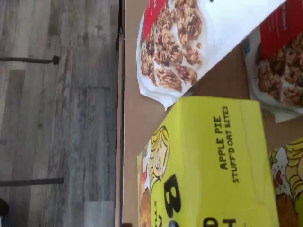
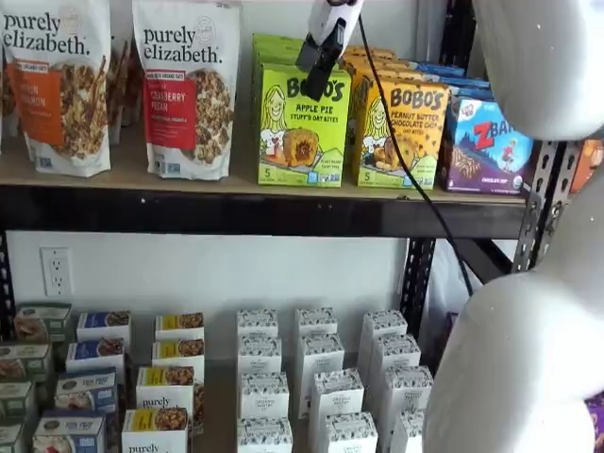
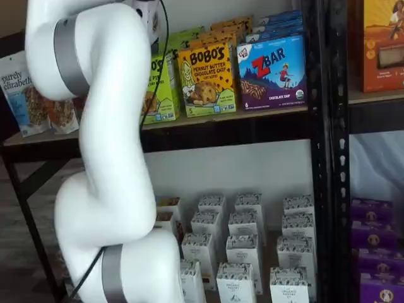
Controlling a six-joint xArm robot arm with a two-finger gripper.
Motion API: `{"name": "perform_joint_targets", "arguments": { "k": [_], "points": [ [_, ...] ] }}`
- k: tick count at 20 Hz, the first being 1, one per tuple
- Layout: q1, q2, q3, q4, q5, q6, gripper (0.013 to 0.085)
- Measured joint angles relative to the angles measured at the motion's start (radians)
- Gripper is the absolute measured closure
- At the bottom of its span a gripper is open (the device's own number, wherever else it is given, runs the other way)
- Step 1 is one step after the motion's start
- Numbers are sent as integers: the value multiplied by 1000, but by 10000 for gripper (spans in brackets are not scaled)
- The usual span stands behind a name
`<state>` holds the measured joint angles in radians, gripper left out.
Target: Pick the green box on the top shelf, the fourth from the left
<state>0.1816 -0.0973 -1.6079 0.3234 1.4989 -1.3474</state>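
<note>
In the wrist view, "APPLE PIE STUFF'D OAT BITES" can be read on the green box (image 1: 213, 165), granola pouches lying beside it. In a shelf view the box, lettered "BOBO'S", is seen upright on the top shelf (image 2: 236, 212) between a "purely elizabeth." bag (image 2: 186, 85) and the peanut butter Bobo's box (image 2: 401, 132). The pincer (image 2: 316, 66) is hung just over its top edge; whether it's spread can't be told. A ZBar box (image 3: 273, 72) is seen in a shelf view.

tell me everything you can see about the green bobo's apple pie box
The green box is a lime-green upright carton, apparently cardboard, with black BOBO'S lettering, "apple pie stuff'd oat bites", a cartoon blonde girl and an oat-bite photo. It stands at the front edge of the top shelf, with more green boxes behind it, a granola bag to one side and the orange peanut butter box close on the other. The claw hangs before its upper front; contact is unclear.
</note>
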Motion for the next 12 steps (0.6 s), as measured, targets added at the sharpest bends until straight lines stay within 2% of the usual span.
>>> {"name": "perform_joint_targets", "arguments": {
  "k": [12],
  "points": [
    [19, 3, 16, -33, -11, 10, 130]
  ]
}}
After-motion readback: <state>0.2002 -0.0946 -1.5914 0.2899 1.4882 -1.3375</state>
